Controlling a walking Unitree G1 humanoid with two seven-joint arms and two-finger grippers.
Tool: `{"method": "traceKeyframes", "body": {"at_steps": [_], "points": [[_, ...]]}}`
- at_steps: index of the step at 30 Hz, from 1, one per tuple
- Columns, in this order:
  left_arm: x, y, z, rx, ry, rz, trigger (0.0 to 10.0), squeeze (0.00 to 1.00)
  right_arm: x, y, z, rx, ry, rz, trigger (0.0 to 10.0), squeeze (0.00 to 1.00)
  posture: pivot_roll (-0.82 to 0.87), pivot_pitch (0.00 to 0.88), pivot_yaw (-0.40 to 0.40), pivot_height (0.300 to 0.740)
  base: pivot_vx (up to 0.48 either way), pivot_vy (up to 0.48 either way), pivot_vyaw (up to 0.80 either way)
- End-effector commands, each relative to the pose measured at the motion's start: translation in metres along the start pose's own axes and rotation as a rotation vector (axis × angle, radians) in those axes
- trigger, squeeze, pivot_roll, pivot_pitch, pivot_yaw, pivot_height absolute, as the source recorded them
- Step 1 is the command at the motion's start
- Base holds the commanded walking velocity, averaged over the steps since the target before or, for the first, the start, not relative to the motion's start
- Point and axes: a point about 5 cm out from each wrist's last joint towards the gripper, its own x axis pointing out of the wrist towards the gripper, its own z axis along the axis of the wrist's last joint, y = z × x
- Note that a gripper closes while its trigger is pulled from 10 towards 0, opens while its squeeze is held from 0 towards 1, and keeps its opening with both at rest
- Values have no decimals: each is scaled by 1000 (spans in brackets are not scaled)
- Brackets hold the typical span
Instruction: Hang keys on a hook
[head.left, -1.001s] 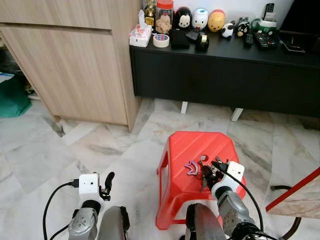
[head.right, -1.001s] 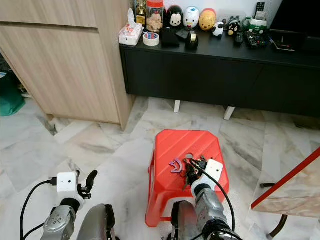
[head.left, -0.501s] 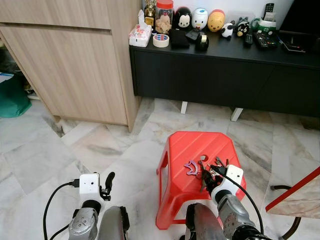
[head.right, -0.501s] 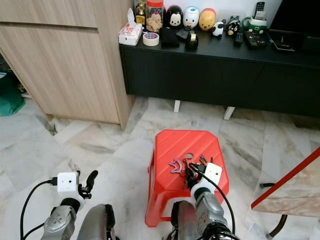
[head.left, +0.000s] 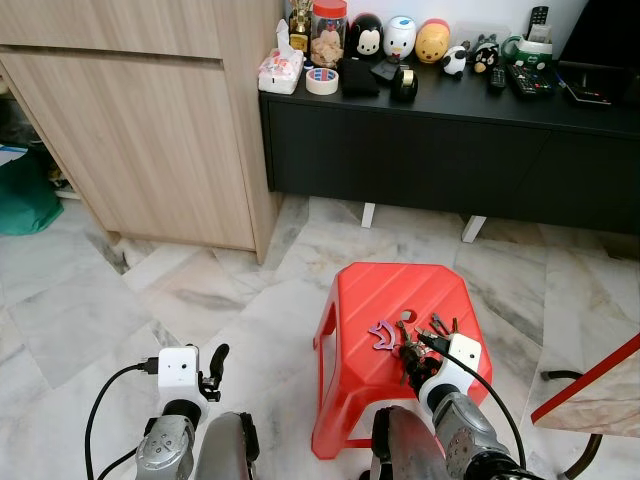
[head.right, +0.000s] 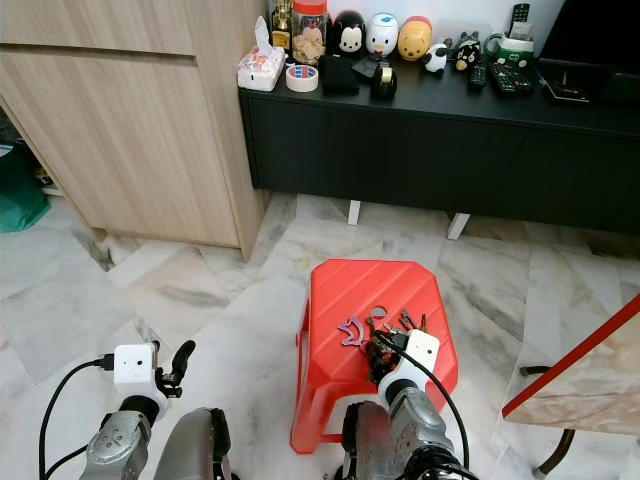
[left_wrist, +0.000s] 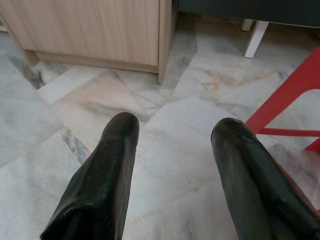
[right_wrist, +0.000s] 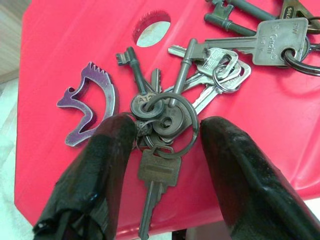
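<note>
Early stage: keys (right_wrist: 170, 112) lie flat on the red stool (head.left: 385, 300), ungrasped; right gripper (right_wrist: 162, 132) has jaws open, straddling the key ring; left gripper (left_wrist: 172, 150) idle over floor, jaws open; pickup, carry, hanging all remain.

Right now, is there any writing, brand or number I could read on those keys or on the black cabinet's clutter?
Nothing can be quoted with confidence.
Square-headed silver key: stamped lettering, too blurred to read.
Round key head: a stamp, partly under the key ring, unreadable.
Jar and tape roll on the black cabinet: any print too small to read.
</note>
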Motion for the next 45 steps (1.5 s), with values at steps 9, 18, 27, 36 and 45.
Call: {"method": "traceKeyframes", "body": {"at_steps": [9,18,27,36,45], "points": [[1,1,2,31,0,-8,10000,0,0,-1,-1,13,13,-5,0,0,44,118,-45,572,0,0,0],[2,1,2,34,1,-5,10000,0,1,3,3,-14,-11,17,0,0,45,117,-44,572,0,0,0],[3,1,3,39,2,-6,10000,0,4,15,9,-114,-42,70,0,0,44,114,-43,572,0,0,0],[4,1,4,41,3,-4,10000,0,3,21,12,-206,-87,101,0,0,38,109,-46,572,0,0,0],[4,0,3,35,4,4,10000,0,-1,11,22,-247,-217,7,0,0,32,101,-52,572,0,0,0]]}}
